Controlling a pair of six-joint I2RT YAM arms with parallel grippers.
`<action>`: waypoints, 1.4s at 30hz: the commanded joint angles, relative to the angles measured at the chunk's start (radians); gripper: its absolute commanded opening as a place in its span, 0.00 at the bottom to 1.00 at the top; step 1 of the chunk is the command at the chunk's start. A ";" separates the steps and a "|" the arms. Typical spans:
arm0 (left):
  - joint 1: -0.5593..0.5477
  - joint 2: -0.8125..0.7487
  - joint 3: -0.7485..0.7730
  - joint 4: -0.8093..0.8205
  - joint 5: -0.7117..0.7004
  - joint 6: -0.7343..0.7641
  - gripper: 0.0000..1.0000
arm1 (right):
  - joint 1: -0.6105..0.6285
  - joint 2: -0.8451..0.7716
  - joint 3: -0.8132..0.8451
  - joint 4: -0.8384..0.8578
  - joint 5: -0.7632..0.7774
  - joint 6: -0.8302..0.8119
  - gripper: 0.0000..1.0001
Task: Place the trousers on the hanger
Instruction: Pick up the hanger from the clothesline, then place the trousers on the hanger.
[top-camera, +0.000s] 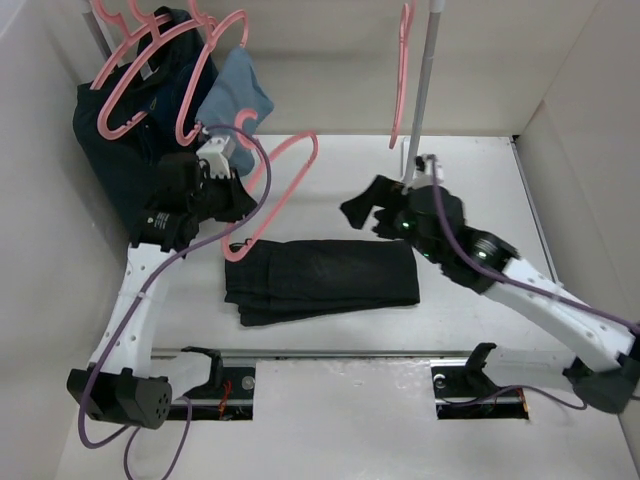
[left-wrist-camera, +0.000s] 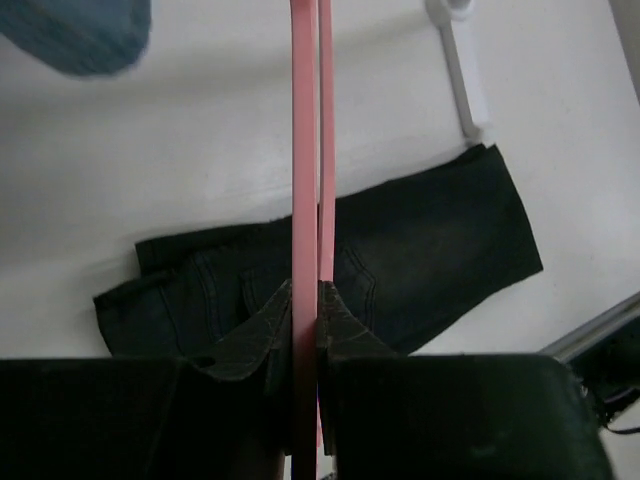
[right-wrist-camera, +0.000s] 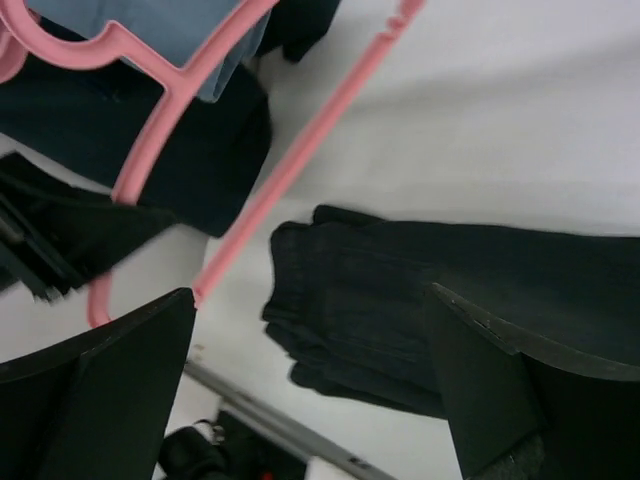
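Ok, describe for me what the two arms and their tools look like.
Both are built alike. The left arm and right arm have white links, black joint housings and black bases, and a purple cable runs along each. Small green lights glow on the right arm's joints. The left tool and right tool each have two matte black, wedge-shaped fingers.

Left tool (left-wrist-camera: 305, 305) clamped, right tool (right-wrist-camera: 312, 300) (hovering) spread wide
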 joint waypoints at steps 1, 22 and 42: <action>-0.008 -0.093 -0.083 0.051 0.068 -0.016 0.00 | 0.010 0.153 0.003 0.240 -0.135 0.206 1.00; -0.017 -0.151 -0.171 0.092 0.250 -0.039 0.00 | -0.001 0.696 0.203 0.451 -0.433 0.457 0.42; 0.063 -0.055 -0.115 0.072 0.373 0.015 0.78 | -0.144 0.478 -0.185 0.566 -0.603 0.164 0.00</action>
